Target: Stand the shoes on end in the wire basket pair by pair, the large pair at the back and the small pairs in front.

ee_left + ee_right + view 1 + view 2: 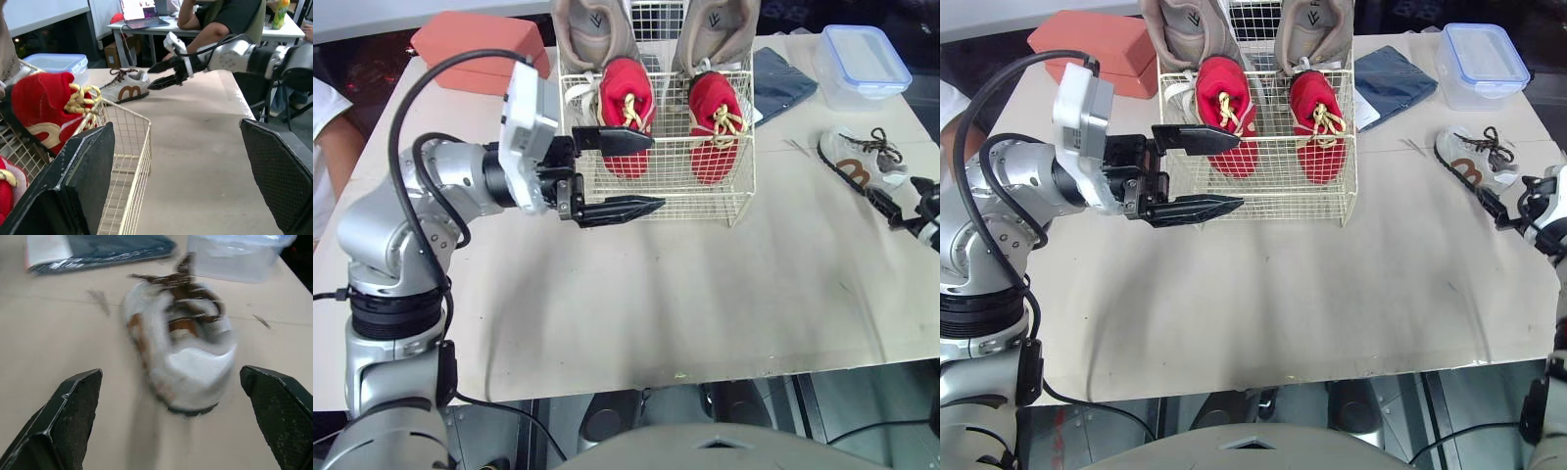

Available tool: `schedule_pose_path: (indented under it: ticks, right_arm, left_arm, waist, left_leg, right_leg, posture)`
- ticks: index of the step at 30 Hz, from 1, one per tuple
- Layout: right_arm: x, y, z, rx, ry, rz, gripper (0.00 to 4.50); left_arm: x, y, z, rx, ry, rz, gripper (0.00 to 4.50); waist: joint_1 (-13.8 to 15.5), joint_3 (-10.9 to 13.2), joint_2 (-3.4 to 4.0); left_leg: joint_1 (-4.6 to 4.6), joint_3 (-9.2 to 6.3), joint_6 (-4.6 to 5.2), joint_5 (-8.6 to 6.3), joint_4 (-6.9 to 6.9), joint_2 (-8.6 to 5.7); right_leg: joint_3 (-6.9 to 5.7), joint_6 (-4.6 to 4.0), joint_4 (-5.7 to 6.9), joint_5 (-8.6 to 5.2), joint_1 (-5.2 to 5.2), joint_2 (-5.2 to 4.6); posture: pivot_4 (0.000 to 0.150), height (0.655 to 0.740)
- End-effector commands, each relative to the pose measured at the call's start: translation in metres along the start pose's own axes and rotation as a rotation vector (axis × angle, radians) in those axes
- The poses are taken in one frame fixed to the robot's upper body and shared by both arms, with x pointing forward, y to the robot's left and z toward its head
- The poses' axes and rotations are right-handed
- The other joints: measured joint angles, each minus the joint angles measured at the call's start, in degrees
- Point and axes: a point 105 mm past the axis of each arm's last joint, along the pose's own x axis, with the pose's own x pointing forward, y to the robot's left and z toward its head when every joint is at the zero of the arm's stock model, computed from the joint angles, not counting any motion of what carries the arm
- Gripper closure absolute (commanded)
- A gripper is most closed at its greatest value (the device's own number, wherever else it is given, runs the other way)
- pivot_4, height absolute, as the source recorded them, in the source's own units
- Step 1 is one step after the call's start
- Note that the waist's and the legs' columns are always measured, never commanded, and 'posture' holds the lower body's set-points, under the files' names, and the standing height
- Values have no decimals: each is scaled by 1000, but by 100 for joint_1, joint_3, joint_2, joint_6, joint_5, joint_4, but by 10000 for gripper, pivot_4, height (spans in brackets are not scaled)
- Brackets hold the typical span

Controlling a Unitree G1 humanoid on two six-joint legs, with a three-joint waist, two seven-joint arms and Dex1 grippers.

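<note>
Over on the right side of the tabletop a small white shoe lies loose, well apart from the wire basket. Right jaws hang wide open just short of it, holding nothing; left jaws gape empty by the basket's front. Looks light and squishy with floppy laces, so I'd pinch the firmer heel, not the laces

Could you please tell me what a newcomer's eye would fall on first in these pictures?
The pair of red shoes stands out first, upright at the front of the wire basket with a large beige pair behind it. The open left gripper hangs at the basket's front left corner. To the right, a white shoe lies on the table with the open right gripper facing it.
</note>
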Motion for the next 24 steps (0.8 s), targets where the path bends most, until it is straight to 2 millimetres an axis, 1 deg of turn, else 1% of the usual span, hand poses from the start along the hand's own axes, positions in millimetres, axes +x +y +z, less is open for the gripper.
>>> schedule_pose_path:
  ticks: [1, 3, 5, 6, 8, 9, 11, 12, 14, 17, 18, 21, 22, 24]
  right_arm:
    - [5, -11, 11, 72, -44, 7, 0]
    - [8, -13, 12, 84, -43, 11, 0]
    - [10, -13, 12, 75, -35, 23, 5592]
    - [10, -12, 11, 68, -28, 36, 7554]
    - [10, -10, 8, 55, -14, 56, 17556]
    - [10, -10, 7, 50, -7, 62, 23233]
    - [9, -11, 5, 36, -4, 59, 31291]
    - [8, -11, 5, 29, -5, 56, 36305]
    - [7, -12, 6, 23, -14, 54, 44507]
    - [4, -9, 15, -6, -56, 70, 44818]
    - [1, -8, 23, -23, -89, 79, 44818]
    - [-9, 2, 59, -101, -230, 125, 44818]
    - [-16, 18, 80, -156, -319, 200, 44818]
    - [-33, 55, 109, -255, -439, 367, 44818]
  left_arm:
    - [-2, -6, 15, 56, 1, 3, 859]
    - [-1, -8, 17, 62, 6, 3, 859]
    - [-1, -9, 19, 64, 3, 0, 0]
    - [-1, -9, 19, 63, 4, 0, 0]
    - [-1, -10, 18, 61, 6, 1, 0]
    - [-1, -10, 18, 59, 9, 1, 0]
    - [-1, -10, 17, 58, 12, 1, 0]
    - [0, -10, 16, 57, 14, 1, 0]
    - [-1, -9, 14, 60, 24, 2, 0]
    - [-1, -8, 13, 65, 30, 1, 0]
    - [-1, -8, 13, 69, 29, 1, 0]
    - [-3, -4, 13, 72, 25, 8, 0]
    - [-6, -2, 11, 73, 34, 21, 0]
    - [-13, 4, 9, 89, 60, 48, 0]
  waist:
    - [2, 0, 0]
    - [-1, 0, 0]
    - [1, 0, 1]
    - [2, 0, 1]
    - [1, 0, 1]
    - [2, 0, 1]
    - [-10, 0, 1]
    - [-10, 0, 1]
    - [-6, 0, 1]
    - [-1, 0, 1]
    - [1, 0, 1]
    - [8, 5, 9]
    - [9, 6, 10]
    - [-15, 16, 28]
  left_leg:
    - [-1, 0, 0, 0, -1, 2]
    - [-1, 3, 0, 0, -2, 3]
    - [-1, 4, 0, 0, -2, 3]
    - [-1, 4, 0, 0, -2, 3]
    - [-2, 4, 0, 0, -2, 3]
    - [-2, 4, 0, 0, -2, 3]
    - [-2, 4, 0, 0, -2, 3]
    - [-2, 5, 0, 0, -2, 3]
    - [-2, 5, 0, 0, -2, 4]
    - [-2, 5, 0, 0, -1, 4]
    - [-2, 5, 0, 0, -2, 4]
    - [-5, 6, 0, 0, -2, 4]
    - [-5, 6, 0, 0, -2, 4]
    - [-6, 6, 0, 0, -2, 5]
  right_leg:
    - [0, 0, -1, 0, -1, -1]
    - [1, 0, -3, 0, 0, 0]
    - [2, 0, -4, 0, 0, 0]
    - [1, 0, -4, 0, 0, -1]
    - [1, 0, -4, 0, 0, 0]
    - [1, 0, -4, 0, 0, -1]
    - [2, 0, -4, 0, 0, 0]
    - [4, 0, -3, 0, -1, -1]
    - [3, 0, -3, 0, -2, 0]
    - [3, 0, -3, 0, -2, 0]
    - [3, 0, -3, 0, -2, 0]
    - [3, 0, -3, 0, -4, 1]
    - [3, 0, -3, 0, -4, 0]
    - [5, 0, -2, 0, -7, -1]
  posture:
    - [1500, 7400]
    - [1500, 7400]
    - [1500, 7400]
    - [1500, 7400]
    - [1500, 7400]
    - [1500, 7400]
    - [1500, 7400]
    - [1500, 7400]
    - [1500, 7400]
    - [1500, 7400]
    - [1500, 7400]
    - [1500, 7400]
    - [1500, 7400]
    - [1500, 7400]
